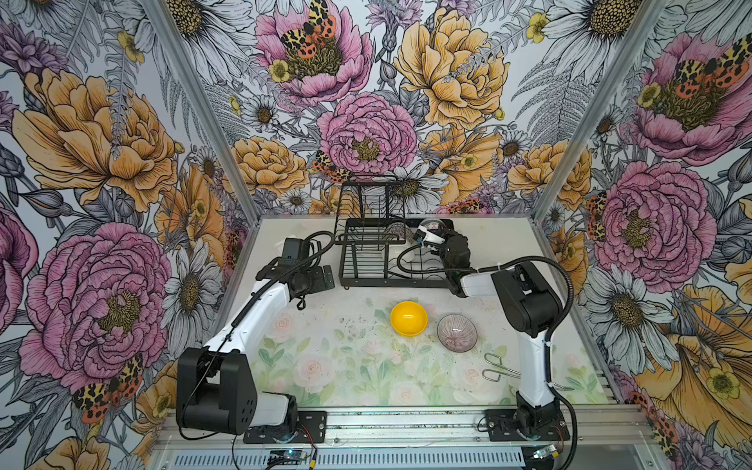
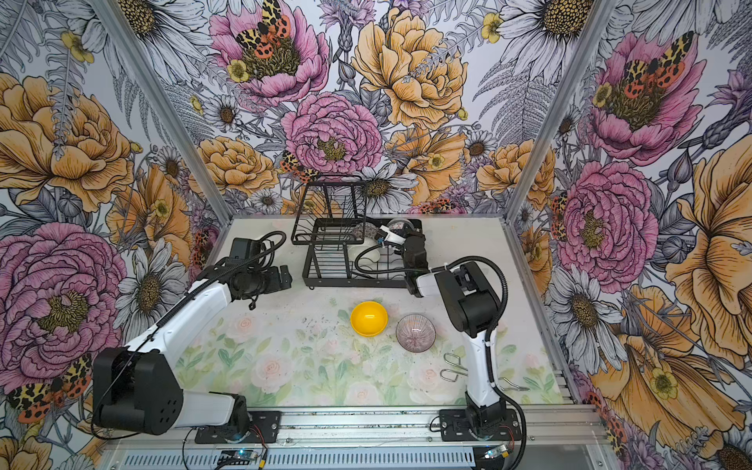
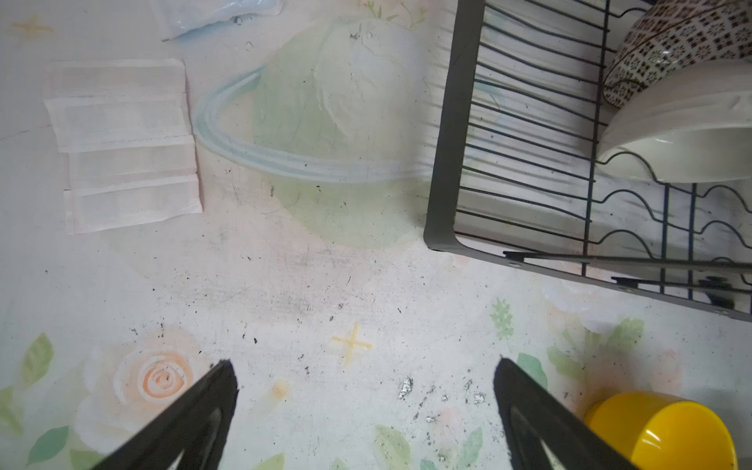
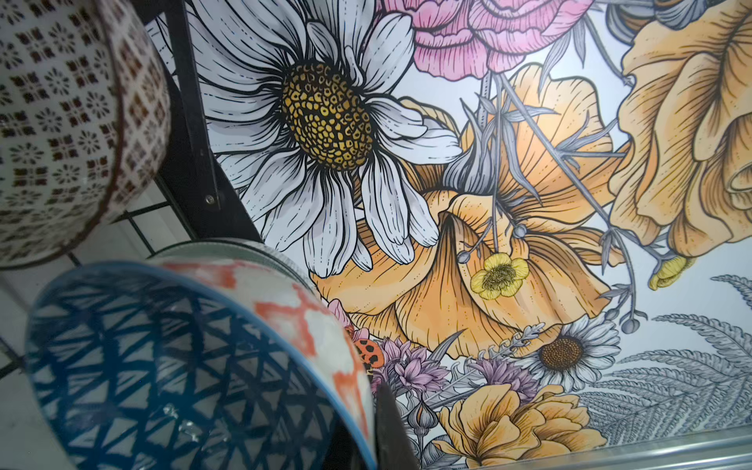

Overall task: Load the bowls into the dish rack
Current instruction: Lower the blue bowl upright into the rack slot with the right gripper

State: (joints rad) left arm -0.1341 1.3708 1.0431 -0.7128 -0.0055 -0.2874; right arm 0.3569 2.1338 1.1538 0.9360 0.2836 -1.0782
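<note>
**Asker:** What were your hands doing?

**Me:** My right gripper (image 1: pixel 423 236) was closed tight on the rim of the small round bowl with the blue triangle pattern inside and orange-and-white outside (image 4: pixel 162 366), one finger (image 4: pixel 390 427) flat against its outer wall. My left gripper (image 3: pixel 364 362) hung with its jaws wide apart, holding nothing, over the pale flower-printed table (image 3: pixel 285 285).

**Asker:** Where was that bowl?

**Me:** Tilted on its edge at the far right corner of the black wire dish rack (image 1: pixel 366 280), near the black-and-white mosaic bowl (image 4: pixel 61 122), which stood next to the plain cream bowl (image 3: pixel 683 138) in the rack's base. Whether mine already rested on the wires I could not tell.

**Asker:** And the rest?

**Me:** The plain yellow bowl (image 1: pixel 409 318) and the mauve bowl with radiating lines (image 1: pixel 457 332) sat just beside each other on the table in front of the rack, with metal wire tongs (image 1: pixel 498 368) nearer my right base.

**Asker:** How would they handle?

**Me:** I judged them stiff, glazed and slick, heavy for their size and apt to chip on wire, the yellow perhaps lighter. The rim was the place to take hold, one finger inside, one outside, pinched firmly and set down gently
</note>
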